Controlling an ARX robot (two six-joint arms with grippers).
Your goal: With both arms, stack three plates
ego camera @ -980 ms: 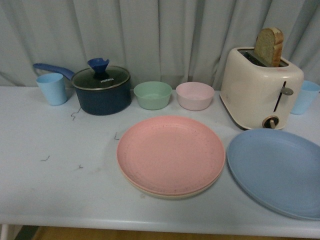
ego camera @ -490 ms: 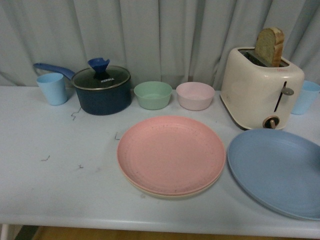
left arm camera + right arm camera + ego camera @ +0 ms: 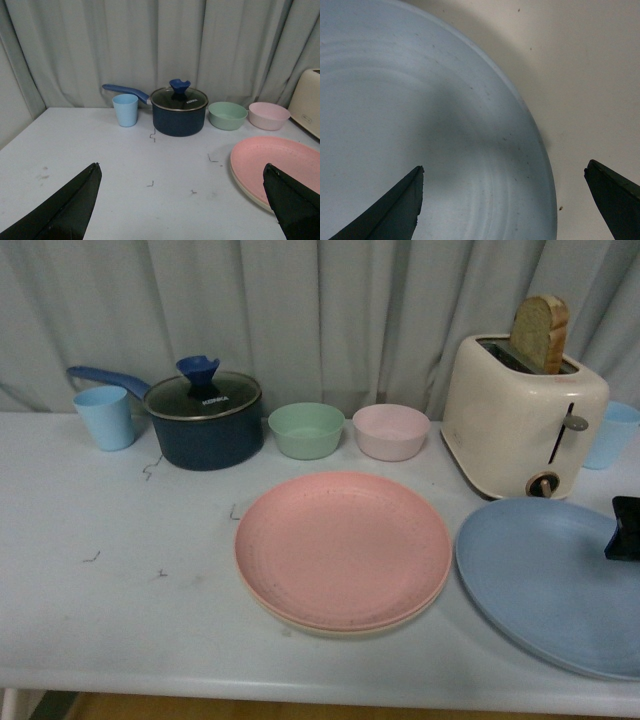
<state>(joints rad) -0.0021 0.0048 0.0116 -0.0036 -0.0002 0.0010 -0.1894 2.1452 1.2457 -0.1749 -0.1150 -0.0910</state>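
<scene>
The pink plate (image 3: 342, 548) lies at the table's middle on top of the beige plate (image 3: 335, 629), of which only the rim shows. The light blue plate (image 3: 540, 580) lies alone to their right. A black part of my right gripper (image 3: 626, 528) shows at the right edge over the blue plate. In the right wrist view the gripper (image 3: 504, 168) is open and empty, with the blue plate's (image 3: 420, 115) rim between its fingers. My left gripper (image 3: 180, 169) is open and empty above bare table, left of the pink plate (image 3: 280, 160).
A cream toaster (image 3: 520, 420) with a bread slice stands behind the blue plate. A dark blue lidded pan (image 3: 203, 422), a green bowl (image 3: 306, 430), a pink bowl (image 3: 390, 432) and two blue cups (image 3: 103, 417) line the back. The table's front edge (image 3: 300, 688) is near.
A black part of my right gripper has come into the front view at the right edge, over the blue plate. The plates have not moved.
</scene>
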